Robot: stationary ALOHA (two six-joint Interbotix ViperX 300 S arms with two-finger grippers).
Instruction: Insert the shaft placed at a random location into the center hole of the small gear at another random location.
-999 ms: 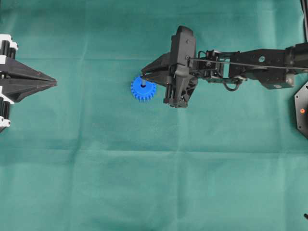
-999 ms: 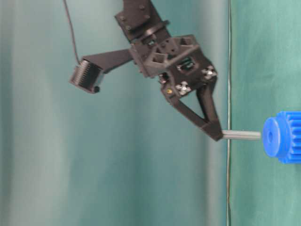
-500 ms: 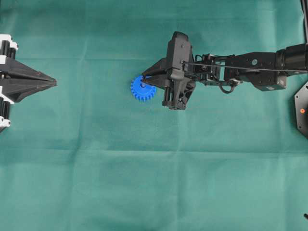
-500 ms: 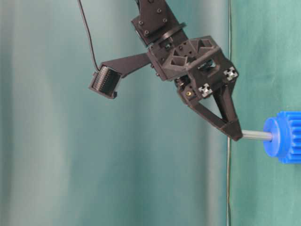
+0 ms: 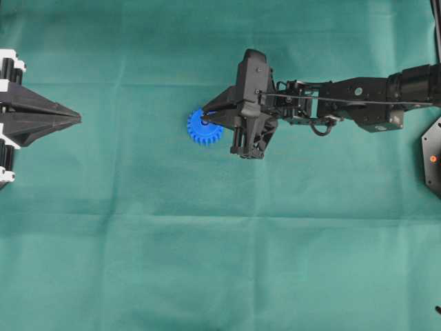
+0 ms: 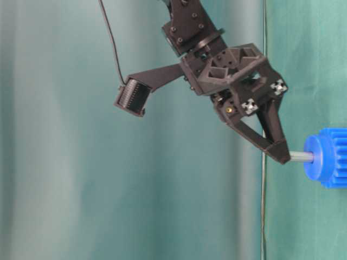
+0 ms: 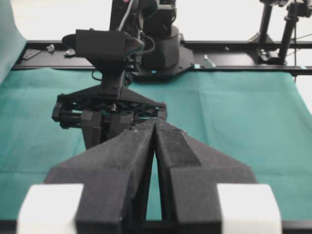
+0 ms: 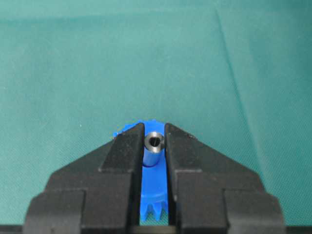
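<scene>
My right tool [image 6: 283,157] is clamped on the shaft [image 6: 301,157], upright (so it enters straight) in the small gear [image 6: 327,157]; left tool [image 7: 155,127] is pressed together.

One blue gear [image 5: 204,129], one shaft [image 6: 301,157], two end effectors: left [image 5: 72,119], right [image 6: 283,158].

Shaft between my fingers, over the gear

My right gripper [image 8: 154,146] pinches the shaft [image 8: 153,150] directly above the small gear [image 5: 204,128], the shaft's far end at the center hole; my left gripper [image 5: 74,120] sits well apart, across the table [image 5: 207,241].
</scene>
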